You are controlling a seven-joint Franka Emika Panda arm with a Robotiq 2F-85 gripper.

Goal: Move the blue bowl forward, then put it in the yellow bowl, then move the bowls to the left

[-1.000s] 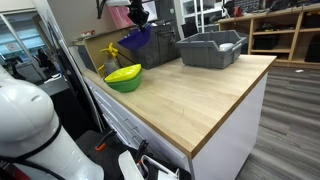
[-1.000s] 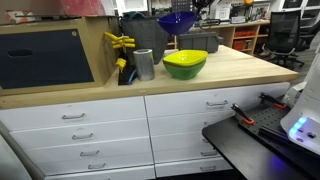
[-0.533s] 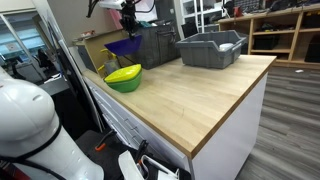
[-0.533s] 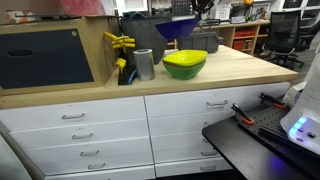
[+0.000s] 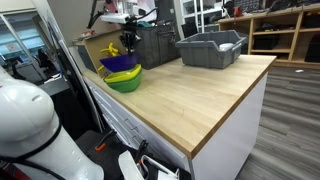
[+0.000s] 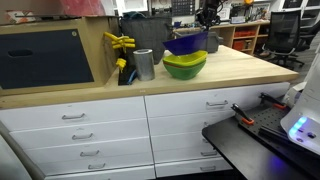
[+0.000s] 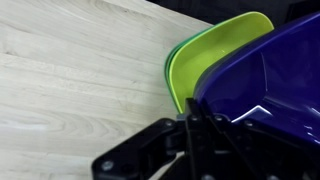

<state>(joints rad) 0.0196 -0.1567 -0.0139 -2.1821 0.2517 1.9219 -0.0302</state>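
Observation:
The blue bowl (image 5: pixel 120 64) (image 6: pixel 186 44) hangs tilted just above the mouth of the yellow bowl (image 5: pixel 126 81) (image 6: pixel 185 67) near the wooden counter's edge, in both exterior views. My gripper (image 5: pixel 128 42) (image 6: pixel 209 22) is above them, shut on the blue bowl's rim. In the wrist view the gripper (image 7: pixel 200 125) pinches the blue bowl (image 7: pixel 265 80) at its rim, with the yellow bowl (image 7: pixel 195 70) partly under it.
A grey plastic bin (image 5: pixel 211 47) stands further along the counter (image 5: pixel 200 90). A dark crate (image 5: pixel 155 45) is behind the bowls. A metal cup (image 6: pixel 144 64) and yellow clamps (image 6: pixel 121 45) stand beside the bowls, next to a wooden box (image 6: pixel 50 52).
My gripper has come down with the blue bowl, from above the yellow bowl to just over its mouth.

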